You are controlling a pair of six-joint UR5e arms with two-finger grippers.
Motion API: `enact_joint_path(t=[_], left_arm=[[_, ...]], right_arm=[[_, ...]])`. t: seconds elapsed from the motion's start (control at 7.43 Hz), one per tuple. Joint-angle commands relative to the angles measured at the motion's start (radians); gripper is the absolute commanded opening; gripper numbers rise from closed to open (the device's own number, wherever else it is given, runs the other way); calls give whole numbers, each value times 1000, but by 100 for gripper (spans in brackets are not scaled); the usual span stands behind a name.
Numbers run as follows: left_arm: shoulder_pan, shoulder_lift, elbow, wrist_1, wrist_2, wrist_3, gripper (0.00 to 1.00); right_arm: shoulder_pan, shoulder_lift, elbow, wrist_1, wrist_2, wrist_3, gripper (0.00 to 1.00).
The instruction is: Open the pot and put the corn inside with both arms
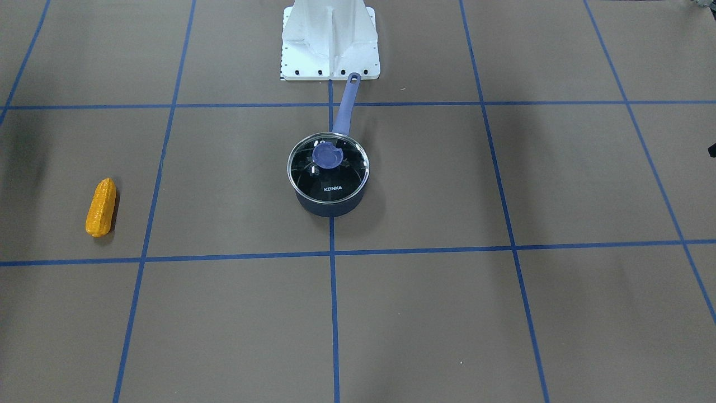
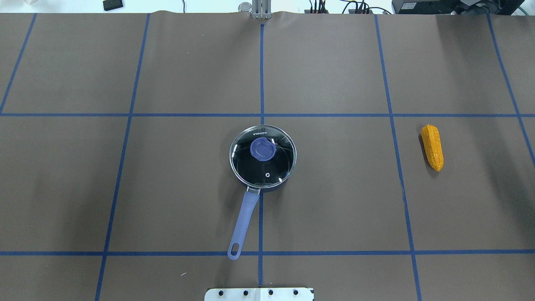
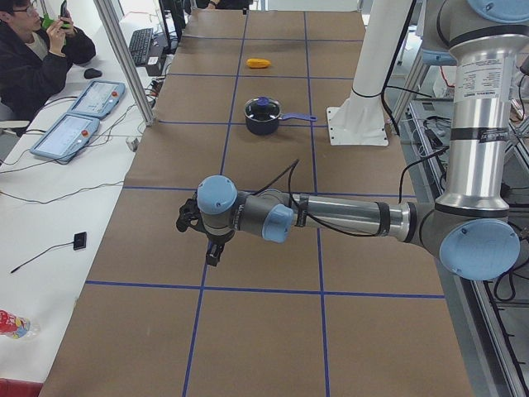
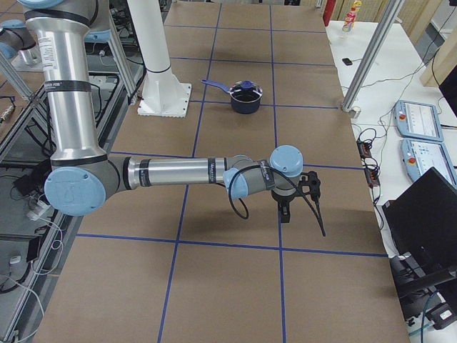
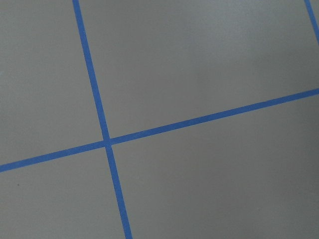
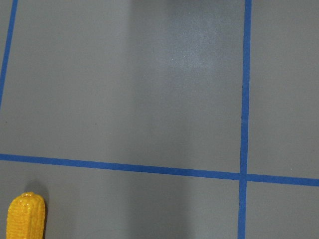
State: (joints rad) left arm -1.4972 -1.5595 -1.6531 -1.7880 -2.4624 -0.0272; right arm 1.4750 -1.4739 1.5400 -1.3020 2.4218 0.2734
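Brown paper gridded with blue tape covers the table (image 2: pixel 334 188). Both arms hang over it, well apart from every object. The left gripper (image 3: pixel 213 251) and right gripper (image 4: pixel 285 213) show only from the table ends, so I cannot tell whether their jaws are released or clenched. The corn (image 2: pixel 432 147) lies on its side, closer to the right jaws than to the left. The pot (image 1: pixel 330 207) stands far from both, with its glass lid (image 2: pixel 267 171) on.

Recommended procedure: centre one pair of jaws over the lid knob (image 2: pixel 263 149), descend vertically, clamp, and lift straight up. Neither wrist camera shows any fingers, and the right one crops the corn at its lower edge.
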Motion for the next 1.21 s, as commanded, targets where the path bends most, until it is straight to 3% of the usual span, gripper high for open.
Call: enact_joint_path(t=[0.0,0.13,0.27,0.54,0.67,0.81,0.94,1.08], left_arm=[[3,-20,-46,-1,2,-156,98],[15,-71,-95,-8,2,-329,98],[114,-88,-178,-2,14,-482,98],[387,-233,-273,25,156,-868,98],[543,-358,-286,114,286,-1036,98],[640,-501,-295,278,366,-1100,98],[697,-615,-297,396,390,-1153,98],[751,-661,-286,418,416,-1201,98]], right_arm=[[-1,15,5,16,17,205,100],[-8,7,20,88,17,249,100],[-43,15,22,113,5,274,100],[-161,42,25,110,-73,291,100],[-208,68,25,107,-82,373,100],[-246,90,28,109,-104,450,100],[-304,92,55,107,-142,514,100],[-356,101,69,109,-180,571,100]])
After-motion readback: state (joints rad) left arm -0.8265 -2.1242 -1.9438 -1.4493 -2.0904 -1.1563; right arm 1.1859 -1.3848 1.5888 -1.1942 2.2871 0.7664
